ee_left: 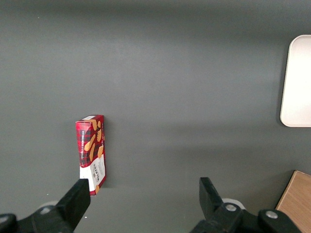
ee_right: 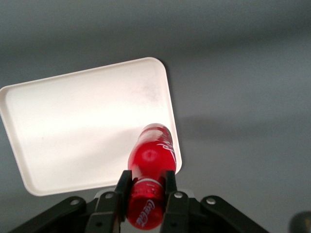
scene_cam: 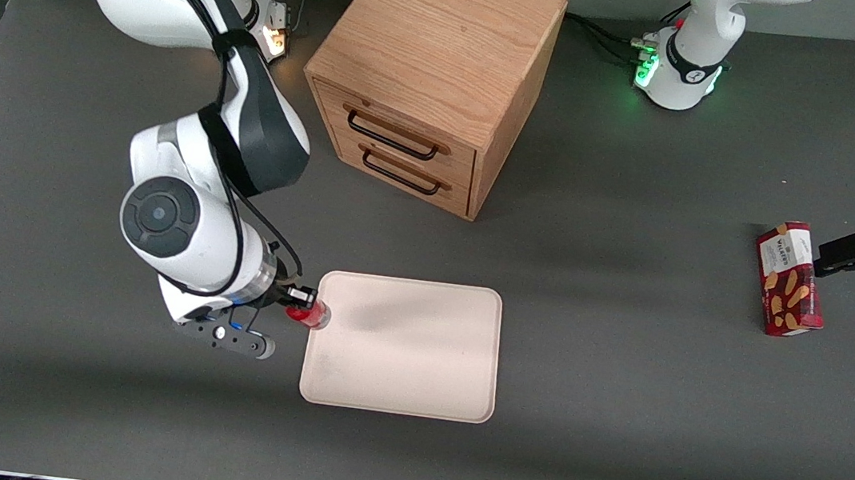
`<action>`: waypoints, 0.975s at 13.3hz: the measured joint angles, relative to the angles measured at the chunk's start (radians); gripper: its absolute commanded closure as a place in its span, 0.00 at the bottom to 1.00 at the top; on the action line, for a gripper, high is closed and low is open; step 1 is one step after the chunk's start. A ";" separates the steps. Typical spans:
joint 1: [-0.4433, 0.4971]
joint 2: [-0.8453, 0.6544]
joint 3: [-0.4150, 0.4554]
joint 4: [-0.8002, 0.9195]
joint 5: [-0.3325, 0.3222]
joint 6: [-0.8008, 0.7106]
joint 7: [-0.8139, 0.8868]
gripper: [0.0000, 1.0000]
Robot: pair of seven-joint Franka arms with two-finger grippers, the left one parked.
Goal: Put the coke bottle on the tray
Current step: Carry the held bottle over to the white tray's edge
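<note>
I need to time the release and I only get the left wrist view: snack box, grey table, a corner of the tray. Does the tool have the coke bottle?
Observer: Yes. The right wrist view shows the tool shut on the coke bottle.
Operator: Where is it relative to the tray?
Observer: In the front view the coke bottle is at the edge of the tray that faces the working arm's end.
Operator: Anything already on the tray?
Observer: No, its surface looks bare; the drawer cabinet stands farther from the front camera.
</note>
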 measured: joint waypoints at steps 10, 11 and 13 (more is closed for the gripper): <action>0.003 0.074 0.001 -0.087 -0.028 0.198 0.000 1.00; 0.003 0.077 0.001 -0.095 -0.028 0.206 0.000 1.00; 0.003 0.083 0.001 -0.106 -0.029 0.214 0.000 1.00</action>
